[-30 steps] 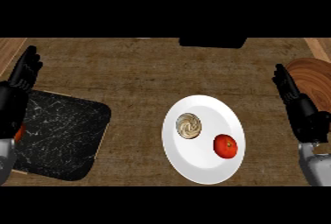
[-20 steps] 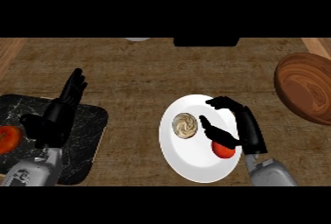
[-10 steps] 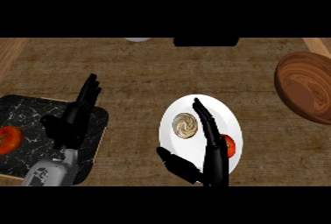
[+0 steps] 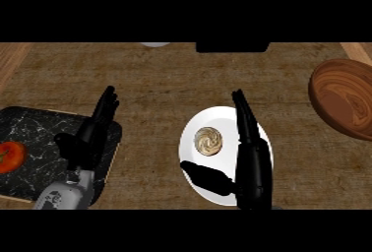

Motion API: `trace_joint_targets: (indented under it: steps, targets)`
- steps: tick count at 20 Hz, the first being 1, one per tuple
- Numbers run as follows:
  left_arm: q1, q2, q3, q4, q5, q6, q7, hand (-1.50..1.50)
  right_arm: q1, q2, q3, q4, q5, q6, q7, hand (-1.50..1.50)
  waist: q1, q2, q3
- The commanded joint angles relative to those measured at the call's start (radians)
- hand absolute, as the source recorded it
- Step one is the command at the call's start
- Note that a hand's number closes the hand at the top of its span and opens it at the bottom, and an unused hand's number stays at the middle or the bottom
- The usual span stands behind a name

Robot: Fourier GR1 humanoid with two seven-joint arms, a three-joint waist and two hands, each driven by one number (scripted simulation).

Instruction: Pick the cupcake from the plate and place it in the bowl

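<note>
the right hand (image 4: 251, 152) lies flat and open over the plate (image 4: 195, 140), fingers straight beside the cupcake (image 4: 208, 141), likely lined up to grasp it. it holds nothing; the bowl (image 4: 349, 101) waits to the right.

Glossy wooden bowl (image 4: 347, 98), smooth white plate (image 4: 195, 133), marbled black board (image 4: 29, 130).

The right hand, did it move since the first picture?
Yes. The right hand went from beside the wooden bowl leftward onto the white plate, beside the cupcake.
</note>
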Motion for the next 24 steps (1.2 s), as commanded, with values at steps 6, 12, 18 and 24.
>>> trace_joint_targets:
  steps: [6,12,18,24]
  targets:
    - [-0.003,0.005,0.026,0.004,0.0,-0.034,-0.007,0.0,-0.166,0.003,-0.08,0.015,-0.094,0.305,0.355,-1.5,0.012,0.005,0.001]
    - [-0.025,-0.021,0.047,0.042,-0.016,-0.036,-0.025,0.0,-0.07,0.003,-0.02,0.015,-0.118,0.351,0.389,-1.5,0.003,0.003,0.001]
    - [0.079,-0.06,0.023,-0.002,-0.062,-0.055,-0.072,0.0,-0.001,0.002,-0.049,0.035,-0.16,0.31,0.252,-1.5,0.008,0.003,0.002]
    - [0.05,-0.08,0.035,-0.015,-0.095,-0.065,-0.023,0.0,0.054,-0.011,-0.074,-0.001,-0.223,0.293,0.14,-1.5,0.007,0.003,0.002]
